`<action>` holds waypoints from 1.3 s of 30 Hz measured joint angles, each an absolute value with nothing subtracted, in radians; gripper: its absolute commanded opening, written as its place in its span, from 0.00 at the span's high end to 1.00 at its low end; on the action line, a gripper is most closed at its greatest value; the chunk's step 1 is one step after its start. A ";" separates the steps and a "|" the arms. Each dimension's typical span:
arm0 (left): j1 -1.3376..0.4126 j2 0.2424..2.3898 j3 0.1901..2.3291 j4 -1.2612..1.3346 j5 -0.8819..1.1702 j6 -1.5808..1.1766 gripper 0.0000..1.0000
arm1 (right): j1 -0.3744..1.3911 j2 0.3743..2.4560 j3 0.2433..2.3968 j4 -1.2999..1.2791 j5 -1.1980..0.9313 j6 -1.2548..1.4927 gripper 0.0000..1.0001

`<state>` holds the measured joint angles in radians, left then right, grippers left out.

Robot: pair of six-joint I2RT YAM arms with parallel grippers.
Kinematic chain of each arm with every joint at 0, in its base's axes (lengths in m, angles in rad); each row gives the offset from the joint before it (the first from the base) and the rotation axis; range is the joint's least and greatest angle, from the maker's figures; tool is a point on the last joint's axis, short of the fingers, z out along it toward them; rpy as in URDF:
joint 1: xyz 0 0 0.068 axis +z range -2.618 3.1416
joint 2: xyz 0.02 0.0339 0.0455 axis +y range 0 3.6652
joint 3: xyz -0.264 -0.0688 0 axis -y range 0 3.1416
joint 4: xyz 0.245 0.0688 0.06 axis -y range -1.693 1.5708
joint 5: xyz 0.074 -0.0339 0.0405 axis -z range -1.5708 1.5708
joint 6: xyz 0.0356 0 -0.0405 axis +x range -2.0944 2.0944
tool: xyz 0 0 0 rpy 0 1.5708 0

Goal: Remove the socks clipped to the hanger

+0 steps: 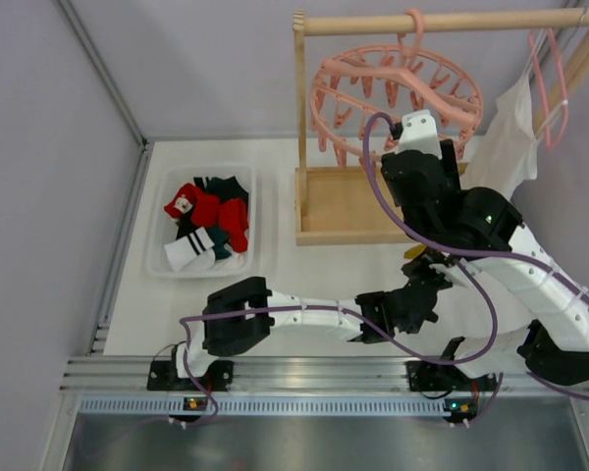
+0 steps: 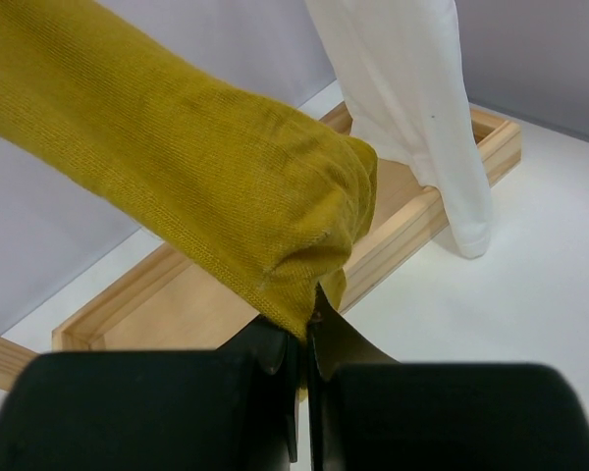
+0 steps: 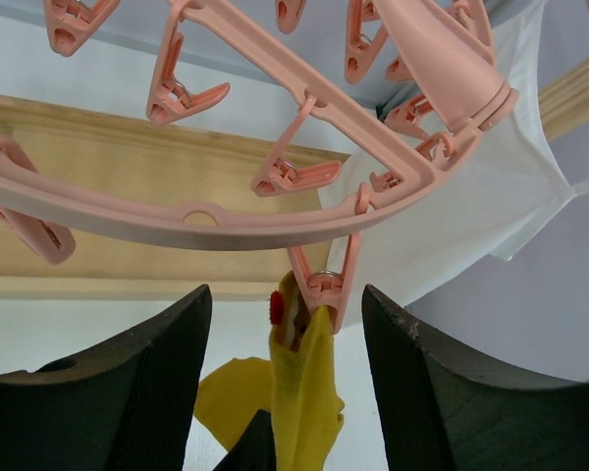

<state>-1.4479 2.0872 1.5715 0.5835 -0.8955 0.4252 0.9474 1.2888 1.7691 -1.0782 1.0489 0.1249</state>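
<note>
sock [image 2: 206, 186] edge within tight left tool [image 2: 306, 339]

White table [image 1: 285, 265] carries a clear plastic bin [image 1: 157, 257] heaped with socks [image 1: 208, 221] at left; near it, toward the right, the rack's shallow wooden base frame [image 1: 344, 201] rests flat on the surface.

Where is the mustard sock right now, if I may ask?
In the right wrist view the mustard sock hangs from a clip under the ring hanger's rim, flanked by the right tool; the left tool pinches its free end.
</note>
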 measured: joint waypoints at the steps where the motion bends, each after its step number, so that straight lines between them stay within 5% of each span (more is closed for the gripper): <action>1: -1.448 2.087 1.571 0.583 -0.896 0.426 1.00 | 0.947 1.289 1.769 -1.078 1.057 0.122 0.40; 26: -1.448 2.087 1.571 0.583 -0.895 0.421 1.00 | 0.905 1.324 1.726 -0.969 1.030 0.060 0.42; 39: -1.448 2.087 1.555 0.583 -0.889 0.413 1.00 | 0.838 1.328 1.624 -0.881 1.026 0.018 0.61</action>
<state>-1.4479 2.0872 1.5547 0.5835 -0.8890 0.4133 0.8375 1.3285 1.6238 -0.8810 1.0256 0.0177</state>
